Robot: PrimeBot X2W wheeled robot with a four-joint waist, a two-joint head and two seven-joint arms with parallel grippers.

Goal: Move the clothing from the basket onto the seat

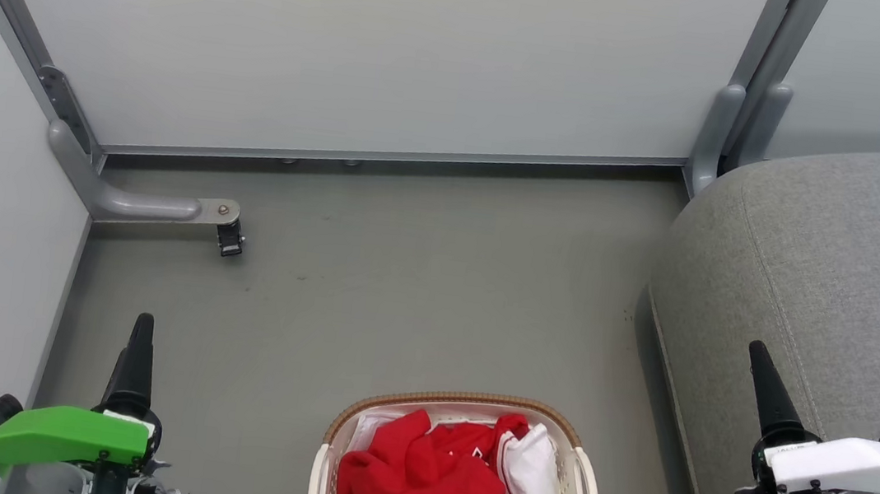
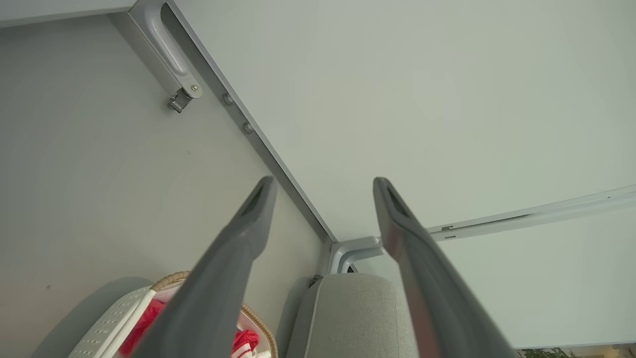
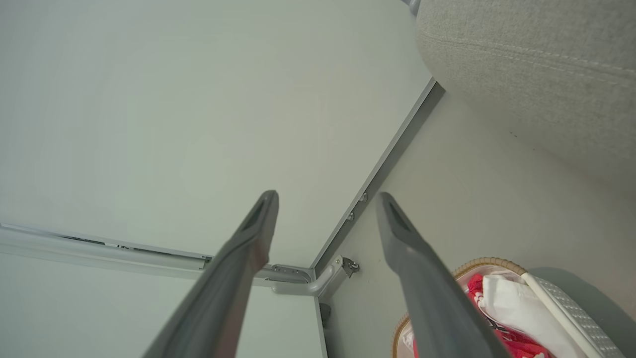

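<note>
On the grey floor (image 1: 403, 276), low in the head view, the oval white plastic laundry basket with holes and a brown woven rim (image 1: 456, 399) holds the red and white sports clothing (image 1: 422, 477), bunched up in a pile inside it. The big grey fabric seat (image 1: 835, 267) is close by on the right, so the clothes have only a short way to go. The left claw (image 2: 324, 185) and the right claw (image 3: 326, 198) hang up high on each side of the basket, both wide and holding nothing, likely so either one can dip down and pinch the clothes.
</note>
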